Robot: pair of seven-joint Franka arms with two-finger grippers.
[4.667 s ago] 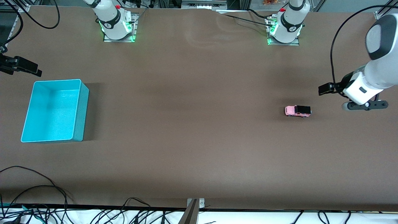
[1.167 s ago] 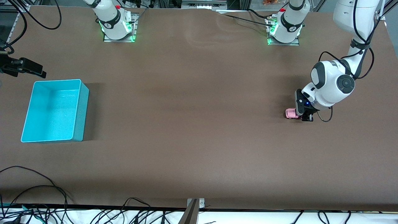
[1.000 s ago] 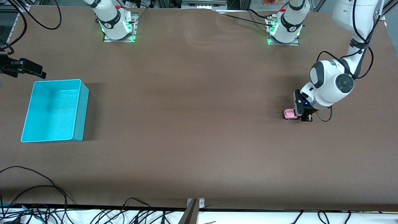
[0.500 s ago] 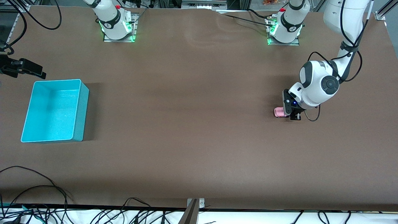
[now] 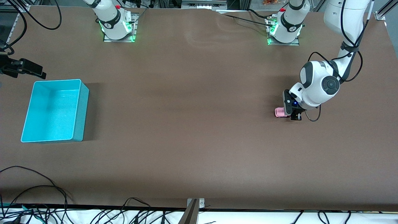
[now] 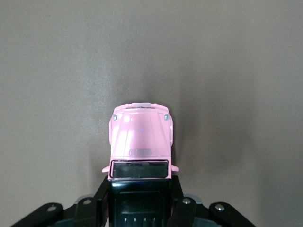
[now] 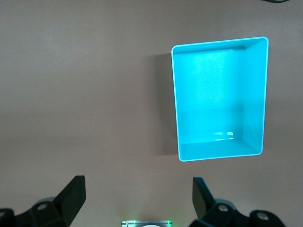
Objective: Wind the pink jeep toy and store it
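Note:
The pink jeep toy [image 5: 279, 112] stands on the brown table toward the left arm's end, its wheels down. My left gripper [image 5: 293, 114] is shut on its black rear half, so only the pink hood pokes out. In the left wrist view the pink jeep toy [image 6: 141, 137] points away from my left gripper [image 6: 139, 194], whose fingers clamp both sides of the black roof. My right gripper [image 5: 39, 73] waits over the table edge at the right arm's end, close to the turquoise bin [image 5: 57, 81]. In its wrist view my right gripper [image 7: 137, 189] is open and holds nothing.
The turquoise bin [image 7: 220, 45] has nothing in it and sits toward the right arm's end of the table. Cables [image 5: 37, 193] lie along the table edge nearest the front camera. Both arm bases [image 5: 118, 29] stand at the farthest edge.
My left gripper has dragged the jeep along the table a short way toward the right arm's end, and over the last half second it has held still. The right arm has not moved.

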